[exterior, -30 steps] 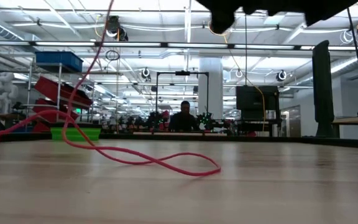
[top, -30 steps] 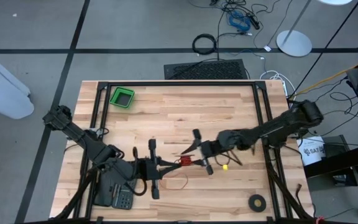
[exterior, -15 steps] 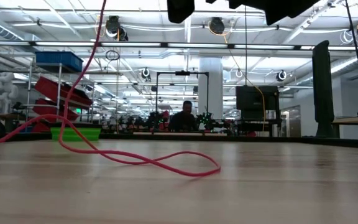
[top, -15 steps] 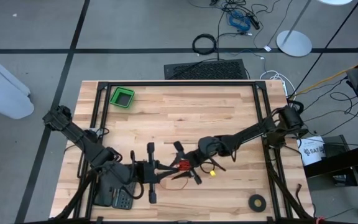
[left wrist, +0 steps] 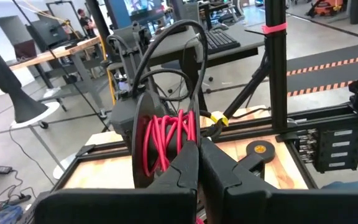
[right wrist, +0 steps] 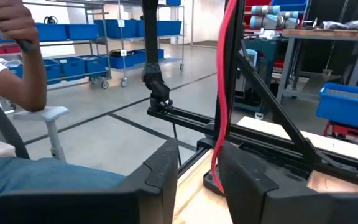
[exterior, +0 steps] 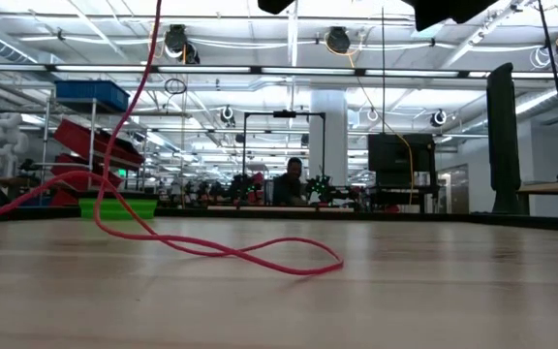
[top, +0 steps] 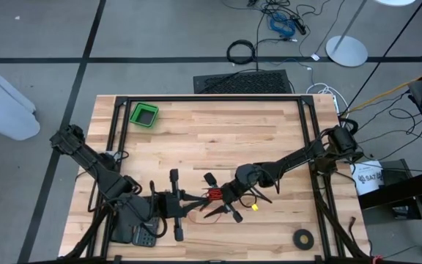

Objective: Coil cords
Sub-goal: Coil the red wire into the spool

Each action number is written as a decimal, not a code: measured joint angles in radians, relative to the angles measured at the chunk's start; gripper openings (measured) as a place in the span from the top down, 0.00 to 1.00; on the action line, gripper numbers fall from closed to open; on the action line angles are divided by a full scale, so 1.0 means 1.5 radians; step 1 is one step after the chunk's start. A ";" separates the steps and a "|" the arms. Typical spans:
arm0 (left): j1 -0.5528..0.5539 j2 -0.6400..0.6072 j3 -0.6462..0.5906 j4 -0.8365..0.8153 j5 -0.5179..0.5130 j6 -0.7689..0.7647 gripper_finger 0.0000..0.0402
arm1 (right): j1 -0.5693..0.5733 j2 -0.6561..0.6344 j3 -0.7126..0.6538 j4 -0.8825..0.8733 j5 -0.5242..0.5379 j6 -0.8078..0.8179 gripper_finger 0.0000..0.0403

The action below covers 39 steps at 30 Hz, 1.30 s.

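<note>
Wooden table [top: 218, 143]: left claw [top: 196, 199] clenched on the cords [top: 212, 195]; right claw [top: 222, 199], fingers apart, straddles the cords just beside it.

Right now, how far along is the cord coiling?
Partly done. Several red turns of the cord are already bundled at the left gripper, which is shut on it. The right gripper is at the bundle, red cord running between its fingers. Still left: a long loose loop lying on the table.

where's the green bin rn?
High view: the green bin sits at the table's far-left corner, well away from both grippers, which meet at the red cord near the front edge.
</note>
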 joint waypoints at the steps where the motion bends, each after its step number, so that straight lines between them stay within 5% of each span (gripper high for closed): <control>1: 0.000 0.000 0.000 0.000 0.000 0.000 0.99 | 0.001 0.001 0.000 0.003 0.000 -0.001 0.76; 15: -0.003 0.000 0.000 0.000 0.000 -0.004 0.99 | 0.002 0.003 0.000 0.019 0.019 0.005 0.99; 22: -0.028 0.000 0.000 -0.009 -0.001 -0.004 0.99 | -0.004 -0.001 0.000 -0.028 0.019 0.026 1.00; 29: -0.067 0.000 0.000 -0.086 0.000 -0.004 0.99 | -0.008 -0.083 0.000 -0.234 0.031 0.035 1.00; 35: -0.091 0.000 0.000 -0.136 0.014 -0.006 0.99 | 0.019 -0.202 0.000 -0.464 0.140 0.003 1.00; 39: -0.089 0.000 0.000 -0.163 0.014 -0.042 0.99 | 0.052 -0.249 0.000 -0.505 0.171 -0.002 1.00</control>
